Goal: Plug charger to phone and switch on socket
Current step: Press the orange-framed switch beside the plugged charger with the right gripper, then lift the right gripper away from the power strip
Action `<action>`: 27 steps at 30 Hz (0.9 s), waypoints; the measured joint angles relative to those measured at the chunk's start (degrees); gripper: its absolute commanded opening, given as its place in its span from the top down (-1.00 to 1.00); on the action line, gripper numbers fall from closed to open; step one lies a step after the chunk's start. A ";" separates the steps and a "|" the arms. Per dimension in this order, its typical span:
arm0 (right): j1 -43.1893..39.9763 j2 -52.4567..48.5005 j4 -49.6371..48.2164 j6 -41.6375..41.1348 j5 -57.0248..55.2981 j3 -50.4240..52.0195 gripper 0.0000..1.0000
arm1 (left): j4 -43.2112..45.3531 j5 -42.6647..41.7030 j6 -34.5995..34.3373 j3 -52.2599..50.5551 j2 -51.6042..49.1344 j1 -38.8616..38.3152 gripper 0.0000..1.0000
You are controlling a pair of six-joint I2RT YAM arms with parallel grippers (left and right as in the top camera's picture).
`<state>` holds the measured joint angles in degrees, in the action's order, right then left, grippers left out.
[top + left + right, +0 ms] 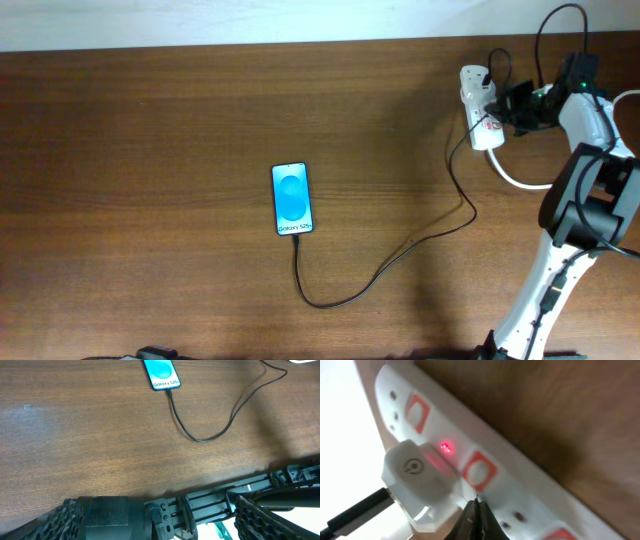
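The phone (pixel 291 198) lies flat mid-table with its blue screen lit, also at the top of the left wrist view (pixel 161 374). The charger cable (pixel 400 255) runs from the phone's near end in a loop (pixel 200 439) to the socket (pixel 478 115) at the back right. In the right wrist view a white plug body (pixel 415 475) sits in the socket (pixel 530 495), beside a glowing red light (pixel 446 448). My right gripper (pixel 476 507) is shut, its tips at the lower edge of a red-framed switch (pixel 479 471). My left gripper (pixel 160 522) stands wide open and empty near the table's front edge.
The socket's thick white cord (pixel 520 180) curves off under the right arm (pixel 580 200). A pale wall borders the table's back edge (pixel 250 20). Black rails (pixel 250 491) run along the front edge under my left wrist.
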<state>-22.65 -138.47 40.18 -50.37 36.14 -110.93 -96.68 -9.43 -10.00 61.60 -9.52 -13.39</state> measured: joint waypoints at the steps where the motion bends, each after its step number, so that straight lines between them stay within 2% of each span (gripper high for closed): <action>1: -0.57 0.61 1.20 0.52 -1.60 0.26 0.92 | 0.00 0.00 0.00 0.00 0.00 0.00 -0.99; 13: -7.96 11.54 8.98 6.05 -12.63 0.61 0.92 | 0.00 0.00 0.00 0.00 0.00 0.00 -0.99; 19: -8.81 17.66 15.06 14.60 -15.26 0.66 0.91 | 0.00 0.00 0.00 0.00 0.00 0.00 -0.99; 27: -8.63 38.07 24.37 26.95 -15.63 1.05 0.91 | 0.00 0.00 0.00 0.00 0.00 0.00 -0.99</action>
<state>-31.29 -100.40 64.55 -23.42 20.51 -109.89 -96.68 -9.43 -10.00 61.60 -9.52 -13.39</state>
